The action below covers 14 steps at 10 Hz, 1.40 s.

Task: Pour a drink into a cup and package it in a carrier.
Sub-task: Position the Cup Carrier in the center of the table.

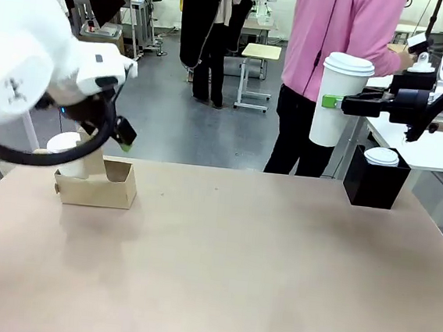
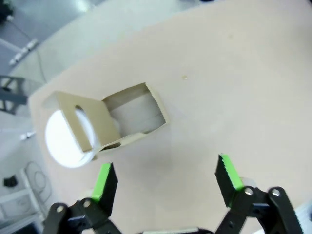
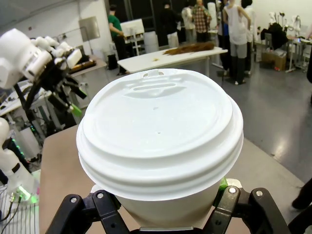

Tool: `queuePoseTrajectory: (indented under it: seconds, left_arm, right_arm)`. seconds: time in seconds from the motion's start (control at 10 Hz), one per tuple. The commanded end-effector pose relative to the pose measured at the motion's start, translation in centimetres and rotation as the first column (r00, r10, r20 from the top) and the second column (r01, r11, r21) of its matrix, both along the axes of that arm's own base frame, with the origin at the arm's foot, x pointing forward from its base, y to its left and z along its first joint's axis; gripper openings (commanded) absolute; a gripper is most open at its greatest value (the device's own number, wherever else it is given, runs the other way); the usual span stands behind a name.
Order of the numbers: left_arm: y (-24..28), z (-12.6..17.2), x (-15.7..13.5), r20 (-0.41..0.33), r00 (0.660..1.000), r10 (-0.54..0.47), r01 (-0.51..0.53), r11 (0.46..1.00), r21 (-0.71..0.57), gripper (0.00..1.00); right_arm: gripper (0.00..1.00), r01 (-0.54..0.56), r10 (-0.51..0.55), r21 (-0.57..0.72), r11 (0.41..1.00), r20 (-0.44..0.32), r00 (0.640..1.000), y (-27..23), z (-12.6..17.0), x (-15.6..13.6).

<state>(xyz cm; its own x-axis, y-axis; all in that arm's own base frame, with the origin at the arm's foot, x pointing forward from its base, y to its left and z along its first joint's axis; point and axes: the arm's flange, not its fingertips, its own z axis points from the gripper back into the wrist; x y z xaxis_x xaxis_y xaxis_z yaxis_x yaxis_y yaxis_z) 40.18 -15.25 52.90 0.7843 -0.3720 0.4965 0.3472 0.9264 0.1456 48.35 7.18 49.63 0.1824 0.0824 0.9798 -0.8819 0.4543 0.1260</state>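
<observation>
There are 3 lidded cups [image 1: 339, 99] [image 1: 382, 156] [image 1: 65, 145], 1 carrier [image 1: 101, 190] and 1 black box [image 1: 372, 188].
</observation>
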Motion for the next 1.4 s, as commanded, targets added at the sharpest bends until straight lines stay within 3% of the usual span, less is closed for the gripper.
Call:
queuePoseTrajectory:
  seconds: [0.0,0.3,0.5,0.9,1.0,1.1,1.2,1.3]
  left_arm:
    - [0.2,2.5,2.4,-0.022,0.995,0.101,-0.101,0.995,0.018,1.00]
    - [2.8,3.4,7.1,-0.058,0.964,0.258,-0.257,0.966,0.018,1.00]
    - [4.5,1.9,9.5,-0.102,0.941,0.324,-0.324,0.946,0.015,1.00]
    - [6.3,-1.5,11.6,-0.153,0.903,0.402,-0.400,0.915,0.047,1.00]
    - [6.5,-1.8,11.8,-0.160,0.895,0.416,-0.413,0.909,0.052,0.43]
    - [6.5,-1.8,11.8,-0.164,0.892,0.422,-0.421,0.906,0.038,0.40]
    - [6.6,-1.7,11.8,-0.167,0.889,0.425,-0.426,0.904,0.031,0.00]
    - [6.6,-1.6,11.7,-0.173,0.890,0.422,-0.425,0.905,0.020,0.00]
  right_arm:
    - [0.80,-0.013,0.013,0.003,1.000,0.004,1.000,-0.1,0.2,-0.1]
    - [0.80,-0.013,0.013,0.003,1.000,0.004,1.000,-0.1,0.2,-0.1]
    - [0.80,-0.013,0.013,0.003,1.000,0.004,1.000,-0.1,0.2,-0.1]
    - [0.80,-0.013,0.013,0.003,1.000,0.004,1.000,-0.1,0.2,-0.1]
    - [0.80,-0.013,0.013,0.003,1.000,0.004,1.000,-0.1,0.2,-0.1]
    - [0.80,-0.013,0.013,0.003,1.000,0.004,1.000,-0.1,0.2,-0.1]
    - [0.80,-0.013,0.013,0.003,1.000,0.004,1.000,-0.1,0.2,-0.1]
    - [0.80,-0.013,0.013,0.003,1.000,0.004,1.000,-0.1,0.2,-0.1]
